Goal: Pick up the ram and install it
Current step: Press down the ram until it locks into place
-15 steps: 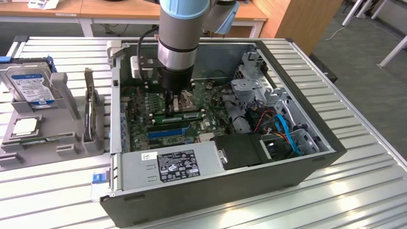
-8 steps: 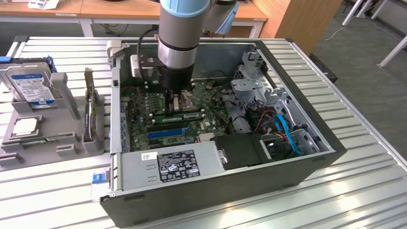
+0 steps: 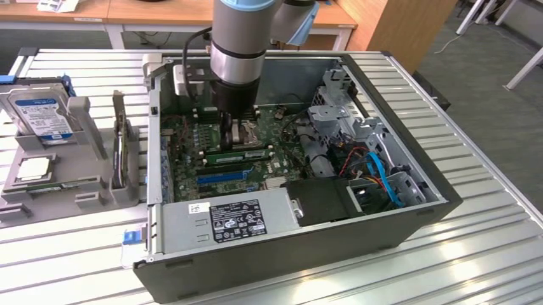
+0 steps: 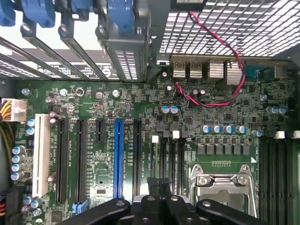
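Ram (image 3: pixel 240 153): green stick lying along the memory slots (image 4: pixel 167 159) beside the CPU socket (image 4: pixel 221 183) in the open computer case (image 3: pixel 424 216). End effector (image 4: pixel 158 182) clenched empty above the slots. Judged light, stiff, fragile; grip its long edges, not its chips.

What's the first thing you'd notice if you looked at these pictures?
A big robot arm reaches down into an open computer case on a slatted metal table. Its gripper is shut just above the green motherboard. A hard drive stands in a grey holder at the exterior view's left.
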